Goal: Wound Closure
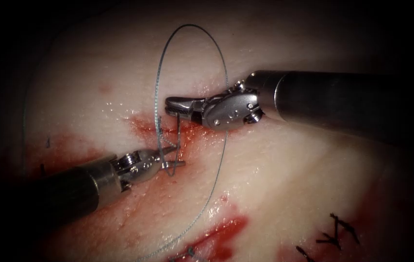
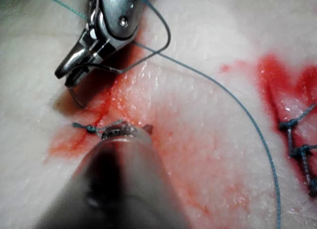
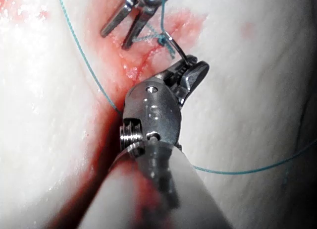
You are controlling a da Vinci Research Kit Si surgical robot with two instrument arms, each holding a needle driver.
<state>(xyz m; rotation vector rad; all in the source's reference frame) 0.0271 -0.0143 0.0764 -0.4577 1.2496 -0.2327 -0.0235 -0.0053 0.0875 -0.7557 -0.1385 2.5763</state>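
Now, right tool (image 1: 177,107), jaws tight on thin curved needle (image 1: 177,133); left tool (image 1: 168,154), jaws apart.

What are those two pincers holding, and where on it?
The right tool grips the needle partway along its curve, over the cut; whether it enters tissue is unclear. Left tool: open, empty.

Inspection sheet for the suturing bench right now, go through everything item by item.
Surface: tissue, pale, with red fluid around the tools.
Job's things: needle curves down from the right pincer; whether its tip is in the tissue cannot be told. Thread arcs in a wide loop above the tools.
Clutter: dark stitches at lower right of the endoscope view.
Grippers: right pincer shut on the needle, apparently near one end; left pincer open, holding nothing.
Cables: nothing seen.
Surroundings: dark, nothing seen.
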